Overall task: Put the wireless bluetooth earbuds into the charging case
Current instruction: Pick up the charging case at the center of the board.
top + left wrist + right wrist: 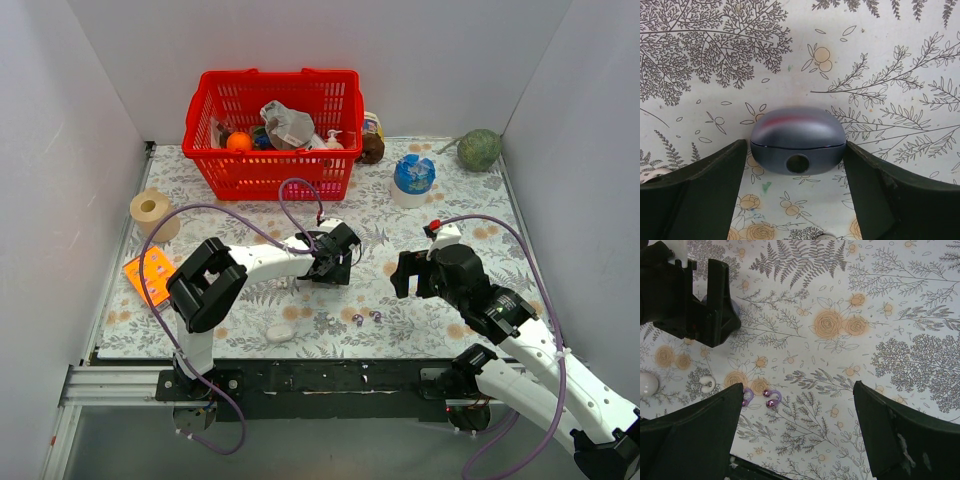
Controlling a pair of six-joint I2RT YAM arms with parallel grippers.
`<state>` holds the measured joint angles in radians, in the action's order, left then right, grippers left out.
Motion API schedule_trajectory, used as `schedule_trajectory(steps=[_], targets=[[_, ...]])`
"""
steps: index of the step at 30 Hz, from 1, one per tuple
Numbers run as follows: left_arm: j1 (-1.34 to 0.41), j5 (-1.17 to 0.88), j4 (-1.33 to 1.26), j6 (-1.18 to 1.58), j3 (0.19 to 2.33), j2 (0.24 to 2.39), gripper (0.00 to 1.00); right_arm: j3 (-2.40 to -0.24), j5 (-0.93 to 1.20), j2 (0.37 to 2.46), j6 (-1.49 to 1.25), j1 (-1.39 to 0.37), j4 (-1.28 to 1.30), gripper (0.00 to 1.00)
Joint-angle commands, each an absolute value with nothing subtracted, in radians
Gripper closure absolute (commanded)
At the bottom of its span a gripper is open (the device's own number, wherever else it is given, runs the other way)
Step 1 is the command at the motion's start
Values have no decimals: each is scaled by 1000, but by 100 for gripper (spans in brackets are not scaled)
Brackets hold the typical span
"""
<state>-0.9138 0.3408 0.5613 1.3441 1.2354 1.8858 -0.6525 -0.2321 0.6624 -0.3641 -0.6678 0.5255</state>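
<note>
The charging case (798, 137) is a closed blue-grey rounded shell with a round hole in its front, lying on the floral cloth. My left gripper (796, 167) is open with a finger on each side of the case. The right finger is at the case's edge and the left finger (715, 175) is a sliver away. In the top view the left gripper (330, 262) covers the case. Two purple shiny earbuds (772, 397) (367, 318) lie side by side near the table's front edge. My right gripper (799, 390) (405, 285) is wide open and empty above them, and its left finger partly hides one earbud.
A red basket (270, 130) of items stands at the back. A tape roll (152, 208) and an orange card (150, 272) lie at the left. A blue-and-white container (413, 175), a brown bottle (372, 140) and a green ball (480, 150) are at the back right. A white cap (281, 331) lies near the front.
</note>
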Motion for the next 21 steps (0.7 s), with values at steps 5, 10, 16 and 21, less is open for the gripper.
schedule_trajectory(steps=[5, 10, 16, 21], targets=[[-920, 370, 551, 1344, 1215, 1879, 41, -658, -230, 647, -373, -667, 511, 2], [-920, 393, 500, 1319, 1180, 1813, 63, -670, -222, 646, -373, -667, 517, 2], [-920, 411, 324, 1214, 1062, 1620, 88, -747, -213, 676, -353, -667, 522, 2], [-922, 318, 51, 1088, 841, 1301, 100, -788, -169, 669, -325, -667, 457, 4]])
